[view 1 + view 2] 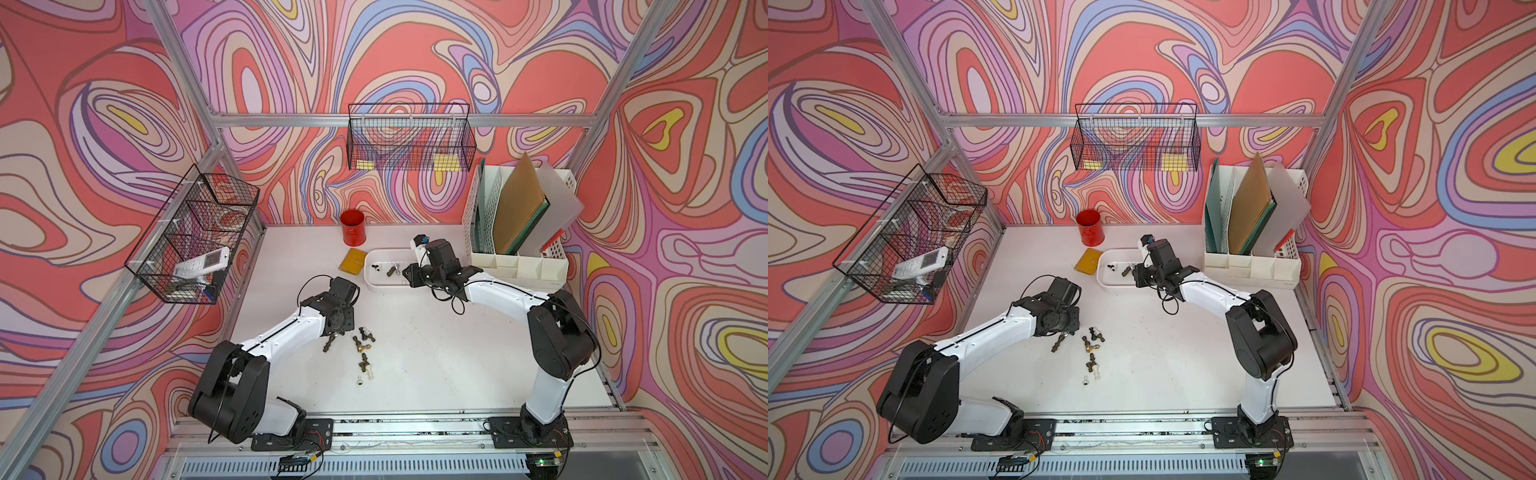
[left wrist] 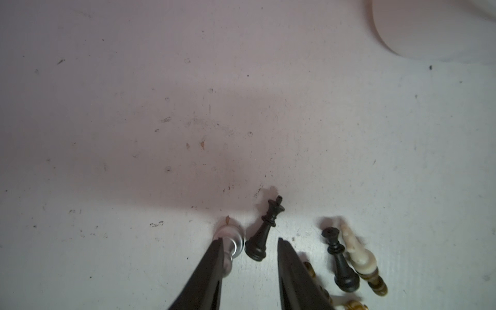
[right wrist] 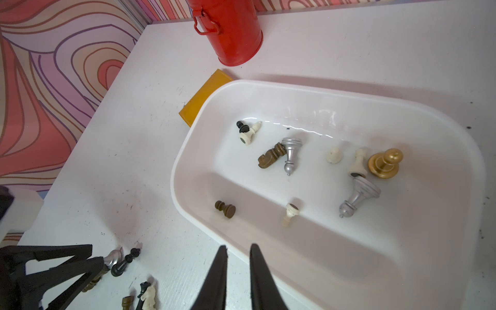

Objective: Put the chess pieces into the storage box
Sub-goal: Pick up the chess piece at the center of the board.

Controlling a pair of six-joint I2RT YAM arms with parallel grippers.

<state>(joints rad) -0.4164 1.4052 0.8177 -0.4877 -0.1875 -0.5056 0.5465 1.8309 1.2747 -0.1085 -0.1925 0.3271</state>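
black king lying flat | crown away from left gripper | jaws apart

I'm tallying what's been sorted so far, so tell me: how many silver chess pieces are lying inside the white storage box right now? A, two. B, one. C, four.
A: the right wrist view shows two in the storage box, one silver piece against the bronze knight and another silver piece near the gold pawn, both lying on their sides.
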